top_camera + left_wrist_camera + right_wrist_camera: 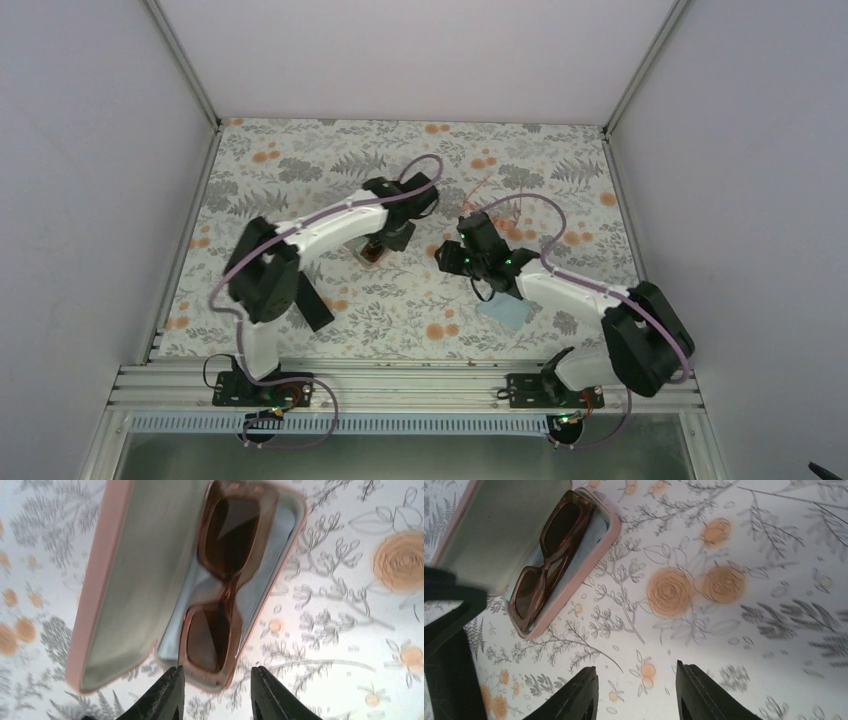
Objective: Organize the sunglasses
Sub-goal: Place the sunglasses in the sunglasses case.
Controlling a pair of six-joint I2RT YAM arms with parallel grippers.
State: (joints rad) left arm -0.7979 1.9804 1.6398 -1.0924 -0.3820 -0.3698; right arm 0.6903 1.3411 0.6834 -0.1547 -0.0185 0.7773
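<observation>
The dark brown sunglasses [230, 588] lie folded in an open pink case [125, 580] on the flowered table. My left gripper [216, 681] is open and empty, its fingertips either side of the case's near end, just short of it. In the top view it hangs over the case [372, 255]. My right gripper [636, 680] is open and empty above bare table, to the right of the case [499, 525] and the brown sunglasses [549, 560]. A thin pale orange frame [481, 192] shows behind the right wrist, mostly hidden.
A light-blue cloth [505, 313] lies under the right forearm. A black oblong case [314, 303] lies beside the left arm's elbow. The left arm's dark body [444, 630] fills the left edge of the right wrist view. White walls enclose the table.
</observation>
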